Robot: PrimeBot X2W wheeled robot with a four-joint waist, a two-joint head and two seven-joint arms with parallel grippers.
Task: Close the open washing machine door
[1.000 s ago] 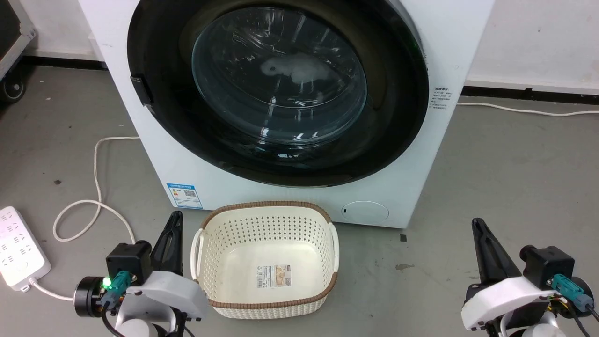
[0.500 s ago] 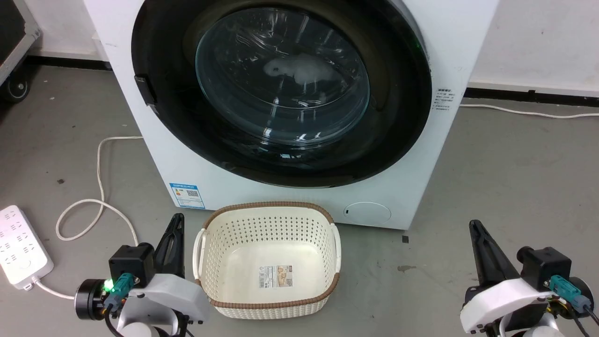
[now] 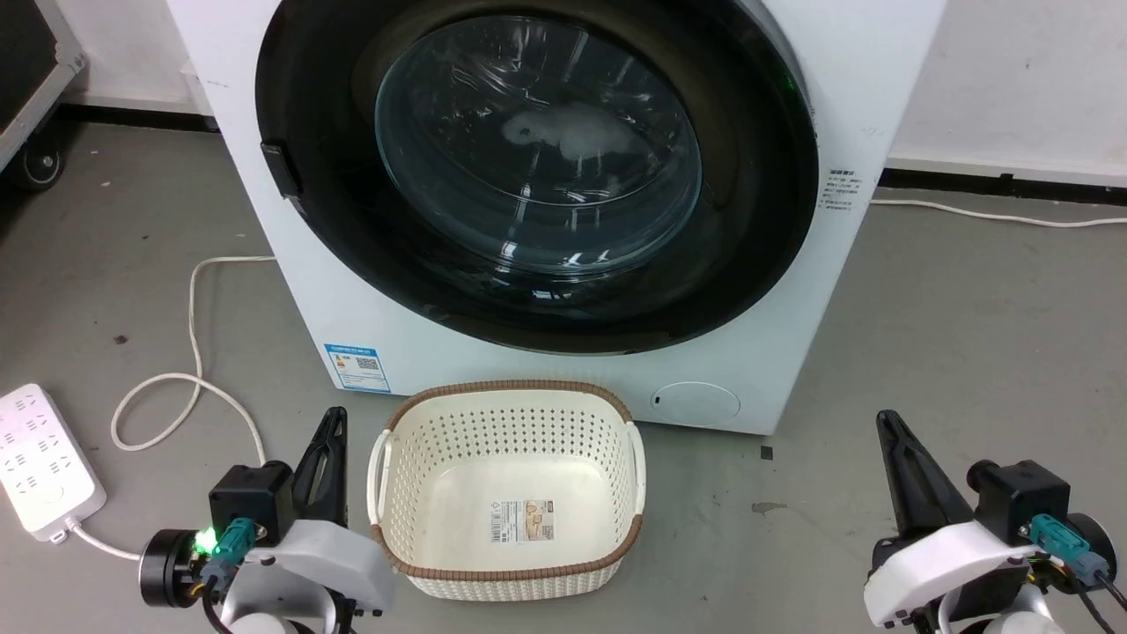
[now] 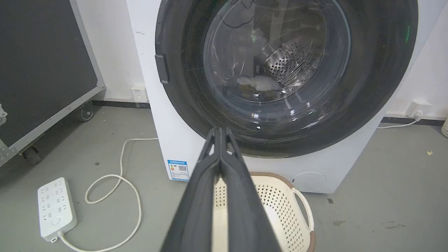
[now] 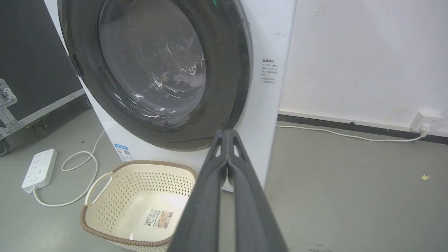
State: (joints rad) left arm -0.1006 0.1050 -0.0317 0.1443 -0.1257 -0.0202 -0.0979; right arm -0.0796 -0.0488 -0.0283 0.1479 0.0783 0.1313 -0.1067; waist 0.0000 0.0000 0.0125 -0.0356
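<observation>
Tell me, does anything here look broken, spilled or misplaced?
Nothing serious. The washing machine door looks slightly ajar; the basket stands upright. A power strip and its loose looping cable lie on the floor at left, and a small dark stain marks the floor right of the basket.

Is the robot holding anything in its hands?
No, nothing. The left gripper and right gripper are both shut with nothing between their fingers.
</observation>
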